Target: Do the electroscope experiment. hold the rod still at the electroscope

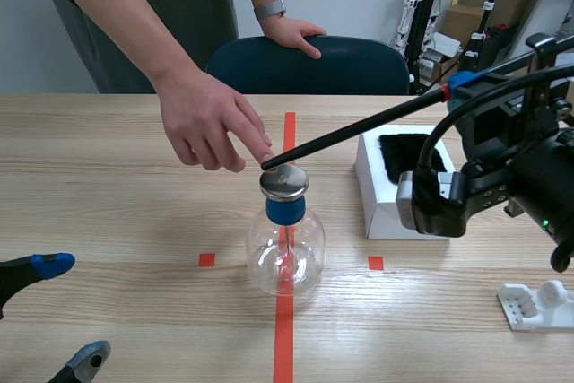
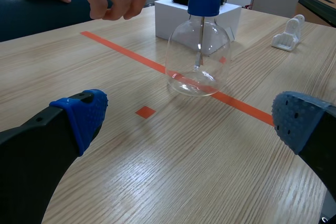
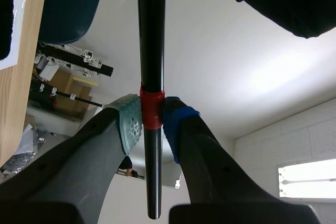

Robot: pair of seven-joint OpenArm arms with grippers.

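Observation:
The electroscope [image 1: 285, 238] is a clear glass flask with a blue stopper and a metal disc on top, standing on the orange tape line; it also shows ahead of my left gripper, as the electroscope [image 2: 199, 51]. A long black rod [image 1: 359, 130] slants from the right arm down to the disc, its tip at the disc's edge. My right gripper [image 3: 152, 121] is shut on the rod [image 3: 151, 40] at its red band. A person's hand [image 1: 211, 123] points a finger at the disc beside the rod tip. My left gripper [image 2: 184, 124] is open low at the near left, nothing between its fingers.
A white box [image 1: 395, 186] holding black fur stands right of the flask. A small white plastic stand [image 1: 536, 302] lies at the near right. A dark blue chair [image 1: 309, 65] and the person are across the table.

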